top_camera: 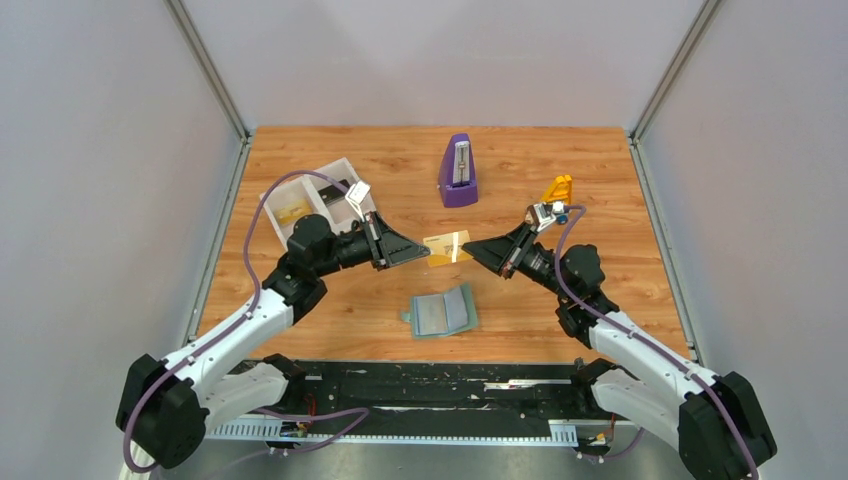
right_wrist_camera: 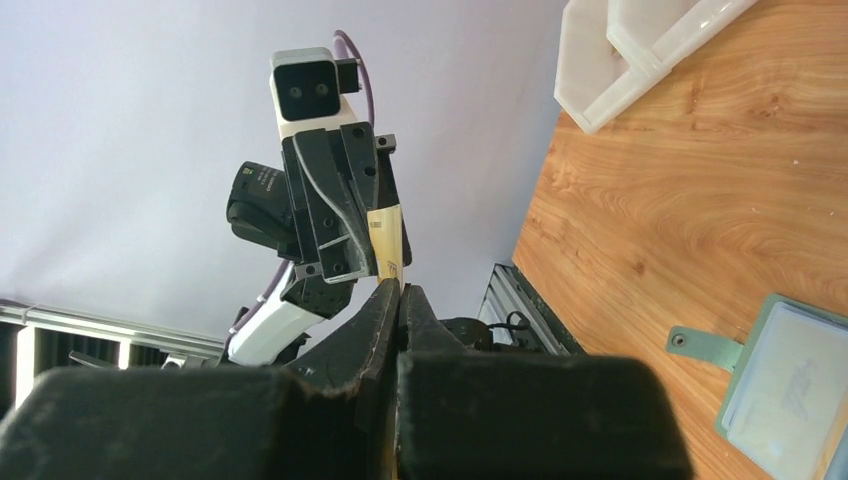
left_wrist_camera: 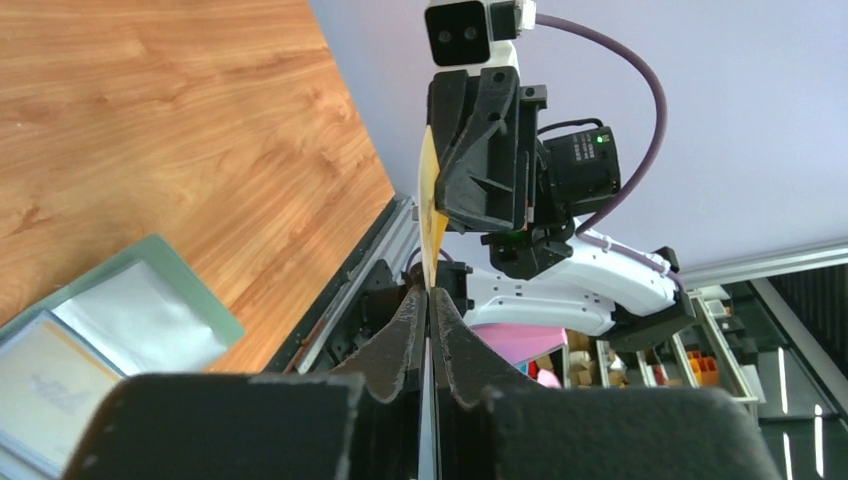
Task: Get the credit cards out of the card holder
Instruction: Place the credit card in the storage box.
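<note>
**One card aloft, pinched from both sides**

The gold card (top_camera: pixel 447 247) is out of the card holder (top_camera: pixel 443 312) and hangs in the air at the centre of the top view, just above the holder. The left gripper (top_camera: pixel 422 251) has its jaws drawn together on the card's left edge. The right gripper (top_camera: pixel 472 249) is clamped on the opposite edge. Both wrist views show the thin card running straight into the narrow seam between the black fingers. It looks like a pass from one arm to the other, so this card has yet to be set down.

The holder lies spread open and flat on the wooden table (top_camera: pixel 600 160), lower centre. Its pale teal cover looks soft and its grey inner pockets faintly glossy, with a small strap tab (right_wrist_camera: pixel 705 343) on one edge. Whether a card remains in the pockets cannot be told. The white two-compartment tray (top_camera: pixel 304 176), upper left, has rigid, smooth walls. It holds something yellowish and something dark, too small to identify.
</note>
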`<state>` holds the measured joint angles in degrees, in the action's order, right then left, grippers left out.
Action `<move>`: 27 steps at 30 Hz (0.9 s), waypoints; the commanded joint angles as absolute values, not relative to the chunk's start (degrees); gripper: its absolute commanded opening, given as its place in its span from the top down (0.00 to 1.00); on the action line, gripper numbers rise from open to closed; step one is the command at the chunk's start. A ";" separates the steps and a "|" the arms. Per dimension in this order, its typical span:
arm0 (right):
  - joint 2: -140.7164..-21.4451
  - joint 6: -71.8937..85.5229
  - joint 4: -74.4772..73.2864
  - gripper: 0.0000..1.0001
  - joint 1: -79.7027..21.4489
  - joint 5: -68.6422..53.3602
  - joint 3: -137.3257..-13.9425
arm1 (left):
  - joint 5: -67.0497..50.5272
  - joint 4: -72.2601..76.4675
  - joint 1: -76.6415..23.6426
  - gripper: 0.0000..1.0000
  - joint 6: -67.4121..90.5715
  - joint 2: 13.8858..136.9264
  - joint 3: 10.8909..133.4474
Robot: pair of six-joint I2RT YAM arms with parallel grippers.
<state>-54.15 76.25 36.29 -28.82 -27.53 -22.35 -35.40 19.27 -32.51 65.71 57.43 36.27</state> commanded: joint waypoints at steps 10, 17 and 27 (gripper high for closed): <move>-50.60 73.33 33.40 0.62 -29.14 -26.25 -20.42 | -32.45 7.18 -31.95 1.00 55.72 55.96 42.68; -44.52 67.00 24.66 0.10 -29.09 -26.70 -20.91 | -33.91 -10.72 -26.80 1.00 43.69 57.09 51.67; -36.41 60.80 13.92 0.00 -29.09 -29.14 -21.17 | -34.09 -35.38 -4.31 1.00 26.48 67.58 67.75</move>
<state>-39.11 65.25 19.18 -28.82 -27.51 -20.38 -34.54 -23.14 -14.26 35.07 64.36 62.59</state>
